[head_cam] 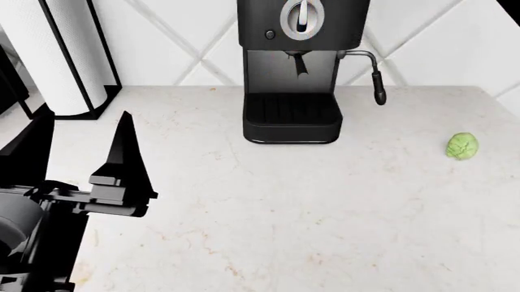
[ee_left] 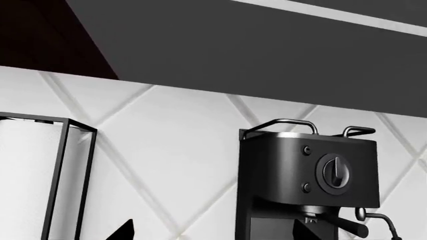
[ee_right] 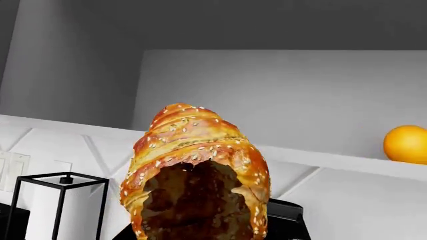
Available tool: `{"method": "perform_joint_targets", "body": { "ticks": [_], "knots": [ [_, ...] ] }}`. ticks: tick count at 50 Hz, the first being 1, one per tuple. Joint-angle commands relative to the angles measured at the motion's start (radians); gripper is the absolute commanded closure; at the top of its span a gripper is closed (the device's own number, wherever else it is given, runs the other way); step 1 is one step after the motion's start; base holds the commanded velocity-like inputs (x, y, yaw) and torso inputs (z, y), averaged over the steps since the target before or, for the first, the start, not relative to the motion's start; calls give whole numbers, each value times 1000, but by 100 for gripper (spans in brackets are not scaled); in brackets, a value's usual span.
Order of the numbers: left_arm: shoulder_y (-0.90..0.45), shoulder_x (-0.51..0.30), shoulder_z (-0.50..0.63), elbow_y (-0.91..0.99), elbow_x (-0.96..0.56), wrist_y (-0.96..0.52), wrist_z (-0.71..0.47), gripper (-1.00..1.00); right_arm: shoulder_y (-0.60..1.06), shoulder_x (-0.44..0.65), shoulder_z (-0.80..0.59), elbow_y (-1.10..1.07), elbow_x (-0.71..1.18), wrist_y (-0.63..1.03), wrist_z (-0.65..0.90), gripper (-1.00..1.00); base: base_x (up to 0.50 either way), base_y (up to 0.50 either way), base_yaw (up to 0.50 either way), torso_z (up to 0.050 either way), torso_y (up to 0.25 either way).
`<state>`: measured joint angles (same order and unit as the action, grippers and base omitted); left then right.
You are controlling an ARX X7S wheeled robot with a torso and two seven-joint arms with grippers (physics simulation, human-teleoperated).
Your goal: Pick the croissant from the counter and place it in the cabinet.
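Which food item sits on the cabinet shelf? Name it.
The orange, a smooth round fruit resting on the shelf's pale ledge. The croissant fills the right wrist view off the shelf, and the green wrinkled ball lies on the counter.

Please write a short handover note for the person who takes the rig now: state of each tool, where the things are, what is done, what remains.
Left tool: open, empty, low over the counter.
Right tool: out of the head view; its fingers are hidden, but the croissant fills its wrist camera, apparently held up.
Done: croissant is off the counter, raised near the open cabinet, where an orange sits.
Left: place it inside, release, withdraw.
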<state>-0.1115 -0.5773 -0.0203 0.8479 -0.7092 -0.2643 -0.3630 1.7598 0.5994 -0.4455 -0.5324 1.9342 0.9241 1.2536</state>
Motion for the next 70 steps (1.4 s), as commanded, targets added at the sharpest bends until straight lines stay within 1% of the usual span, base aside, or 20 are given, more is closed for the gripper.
{"method": "perform_joint_targets", "body": {
  "ticks": [1, 11, 33, 70],
  "knots": [
    [-7, -2, 3, -8, -2, 0, -2, -100, 43, -28, -13, 84, -87, 34, -77, 100, 0, 0, 0, 0, 0],
    [-6, -5, 4, -9, 1, 4, -1, -100, 35, -63, -35, 158, -221, 30, -192, 100, 0, 0, 0, 0, 0],
    [-17, -15, 2, -21, -2, 11, 4, -100, 100, -137, -94, 319, -411, 8, -369, 100, 0, 0, 0, 0, 0],
    [-44, -30, -15, -50, -43, 12, 2, -100, 221, -224, -186, 598, -630, -53, -578, 100, 0, 0, 0, 0, 0]
  ]
}}
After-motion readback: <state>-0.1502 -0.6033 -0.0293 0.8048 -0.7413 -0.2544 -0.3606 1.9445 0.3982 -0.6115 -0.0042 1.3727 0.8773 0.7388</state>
